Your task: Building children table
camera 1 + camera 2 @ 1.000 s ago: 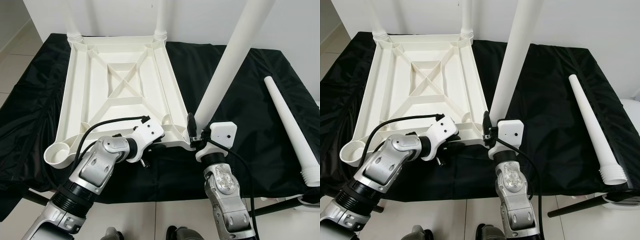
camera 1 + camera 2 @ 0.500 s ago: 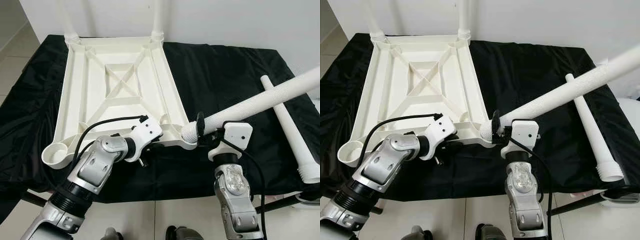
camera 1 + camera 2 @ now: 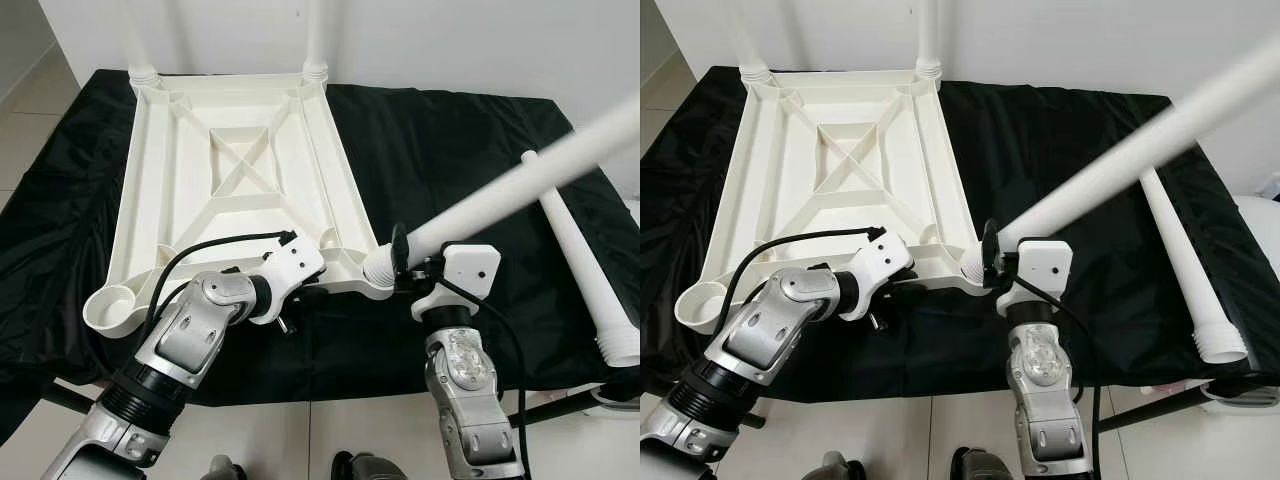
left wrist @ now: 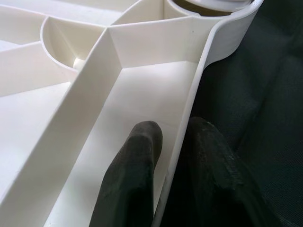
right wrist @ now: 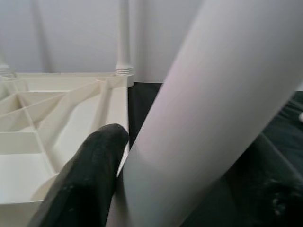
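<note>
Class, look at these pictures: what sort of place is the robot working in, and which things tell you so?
Probably a room in a home, set up as an assembly spot: a tiled floor, a plain white wall, and a black cloth spread under an upturned white plastic tabletop with a loose table leg lying beside it.

No legible text, labels, brands or numbers found. Nothing readable on any surface. No signs noted.
</note>
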{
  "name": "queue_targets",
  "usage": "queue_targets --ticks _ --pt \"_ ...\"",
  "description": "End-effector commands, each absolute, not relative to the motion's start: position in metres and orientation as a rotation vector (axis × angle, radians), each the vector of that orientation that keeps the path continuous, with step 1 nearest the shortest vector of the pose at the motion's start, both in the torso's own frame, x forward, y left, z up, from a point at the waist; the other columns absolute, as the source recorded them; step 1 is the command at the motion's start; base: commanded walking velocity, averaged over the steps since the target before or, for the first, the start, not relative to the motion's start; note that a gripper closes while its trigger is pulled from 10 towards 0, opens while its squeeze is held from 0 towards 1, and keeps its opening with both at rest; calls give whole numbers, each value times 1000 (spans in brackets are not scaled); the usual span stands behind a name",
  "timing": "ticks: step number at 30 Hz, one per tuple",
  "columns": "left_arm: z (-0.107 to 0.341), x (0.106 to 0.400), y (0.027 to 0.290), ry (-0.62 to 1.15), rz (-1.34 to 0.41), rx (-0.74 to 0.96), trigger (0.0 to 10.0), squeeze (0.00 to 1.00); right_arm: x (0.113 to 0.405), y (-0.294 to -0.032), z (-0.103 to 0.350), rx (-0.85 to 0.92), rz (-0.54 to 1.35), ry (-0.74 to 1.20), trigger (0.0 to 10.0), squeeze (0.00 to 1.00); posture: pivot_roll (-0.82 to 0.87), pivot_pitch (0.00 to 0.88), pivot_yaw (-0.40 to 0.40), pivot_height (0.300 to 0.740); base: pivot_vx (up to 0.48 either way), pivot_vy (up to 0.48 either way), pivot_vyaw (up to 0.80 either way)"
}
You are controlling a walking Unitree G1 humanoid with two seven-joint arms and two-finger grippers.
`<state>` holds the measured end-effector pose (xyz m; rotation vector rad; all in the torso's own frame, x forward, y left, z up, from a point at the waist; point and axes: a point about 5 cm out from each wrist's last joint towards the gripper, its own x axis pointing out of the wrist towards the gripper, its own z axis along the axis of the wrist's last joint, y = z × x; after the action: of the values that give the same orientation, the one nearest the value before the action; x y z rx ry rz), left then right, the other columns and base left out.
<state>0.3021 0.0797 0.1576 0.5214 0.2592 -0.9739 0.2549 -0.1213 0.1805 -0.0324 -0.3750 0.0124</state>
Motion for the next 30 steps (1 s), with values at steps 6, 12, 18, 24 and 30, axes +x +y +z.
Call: queue_targets --ticks 6,12,18,24,30 --pt "169 307 84 202 -892 530 10000 0 253 -120 180 -17 43 -382 0 0 -40 123 -30 740 0 0 0" --pt "170 308 85 202 -891 532 10000 0 255 -118 182 -6 68 -382 0 0 -38 122 -27 740 0 0 0" --pt "170 308 86 199 -890 539 10000 0 261 -121 187 4 86 -397 10000 0 -39 122 -25 740 0 0 0" --pt "171 308 86 195 -897 546 10000 0 266 -121 189 32 159 -393 10000 0 -40 122 -25 740 0 0 0" --pt "171 308 86 193 -903 546 10000 0 272 -123 190 73 255 -384 10000 0 -40 122 -26 740 0 0 0"
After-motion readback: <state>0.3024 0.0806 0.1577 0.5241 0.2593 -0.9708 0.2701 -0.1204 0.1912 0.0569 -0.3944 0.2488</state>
